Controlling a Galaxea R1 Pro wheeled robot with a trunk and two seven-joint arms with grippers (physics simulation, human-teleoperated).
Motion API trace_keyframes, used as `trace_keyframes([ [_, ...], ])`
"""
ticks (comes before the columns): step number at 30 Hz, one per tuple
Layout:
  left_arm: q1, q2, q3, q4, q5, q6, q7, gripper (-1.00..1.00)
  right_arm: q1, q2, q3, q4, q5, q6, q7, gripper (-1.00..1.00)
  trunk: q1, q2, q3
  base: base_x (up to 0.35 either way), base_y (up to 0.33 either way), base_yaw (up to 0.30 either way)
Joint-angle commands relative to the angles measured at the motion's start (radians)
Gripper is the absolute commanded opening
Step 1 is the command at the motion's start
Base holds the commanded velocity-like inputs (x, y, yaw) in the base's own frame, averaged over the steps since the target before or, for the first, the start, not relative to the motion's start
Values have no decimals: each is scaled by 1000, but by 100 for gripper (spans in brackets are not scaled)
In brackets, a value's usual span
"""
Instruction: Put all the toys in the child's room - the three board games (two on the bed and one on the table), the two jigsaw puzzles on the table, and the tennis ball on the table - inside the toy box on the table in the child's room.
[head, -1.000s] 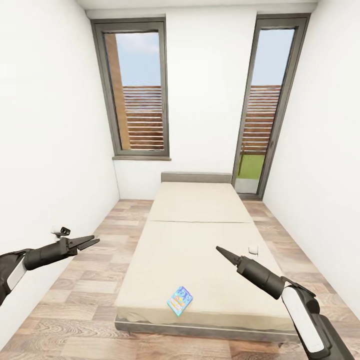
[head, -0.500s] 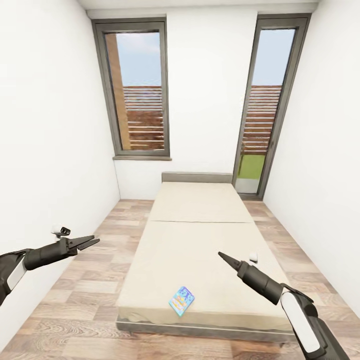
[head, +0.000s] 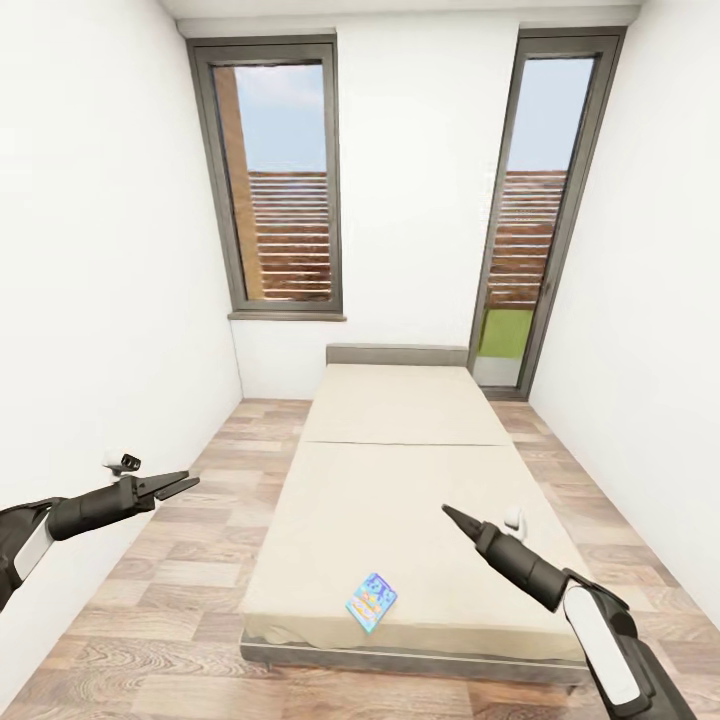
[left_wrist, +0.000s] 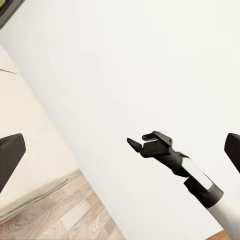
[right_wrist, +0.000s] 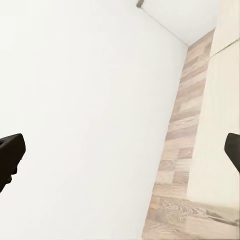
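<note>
Beige matte bed (head: 400, 480) w/ flat blue board game (head: 371, 601); both hands (head: 186, 484) (head: 452, 515) spread, empty.

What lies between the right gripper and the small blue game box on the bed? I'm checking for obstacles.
Nothing: in the head view, bare beige mattress separates the right gripper from the blue game box.

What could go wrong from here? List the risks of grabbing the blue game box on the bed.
1. The blue game box lies flat near the foot edge of the bed; a nudge might slide it onto the floor.
2. The right gripper, open, may struggle to get a finger under it.
</note>
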Motion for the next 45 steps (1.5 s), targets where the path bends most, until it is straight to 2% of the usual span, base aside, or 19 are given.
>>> trace_keyframes([
  [1, -1, 0, -1, 0, 0, 11, -3, 100, -1, 1, -2, 3, -9, 10, -32, 100, 1, -2, -2, 0, 34, 0],
  [6, -1, 0, -2, 0, 0, 11, -3, 100, -4, 0, -3, 31, -60, 45, -83, 100, 1, -2, -2, 0, 100, 0],
  [7, -1, 0, -2, 0, 1, 11, -3, 100, -13, -4, -3, 55, -93, 72, -91, 100, 1, -2, -2, 0, 65, 0],
  [9, -1, 0, -2, 0, 1, 11, -3, 100, -29, -7, -3, 89, -128, 105, -96, 100, 1, -2, -2, 0, 47, 0],
  [10, -1, 0, -1, 0, 1, 11, -3, 100, -51, -9, -3, 132, -159, 140, -100, 100, 1, -2, -2, 0, 27, 0],
  [14, -1, 0, -2, 0, 1, 10, -3, 100, -92, -13, -5, 235, -205, 198, -101, 100, 1, -2, -2, 0, 15, 0],
  [19, -1, 0, -1, 0, 0, 10, -3, 100, -109, -13, -25, 281, -222, 218, -99, 100, 1, -2, -2, 0, 7, 0],
  [25, -1, 0, -3, 0, 0, 13, -3, 100, -114, -5, -46, 295, -224, 223, -100, 100, 1, -2, -2, -41, 129, 0],
  [30, -1, 0, -1, 0, 0, 13, -3, 100, -114, -1, -51, 329, -225, 217, -103, 100, 1, -2, -2, -48, 145, 0],
  [40, -1, 1, 2, 0, 0, 16, -3, 100, -134, -10, -53, 453, -229, 199, -105, 100, 1, -2, -2, -8, 27, 0],
  [45, -1, 2, 2, 0, 0, 19, -3, 100, -138, -7, -53, 467, -229, 199, -105, 100, 1, -2, -2, -1, 3, 0],
])
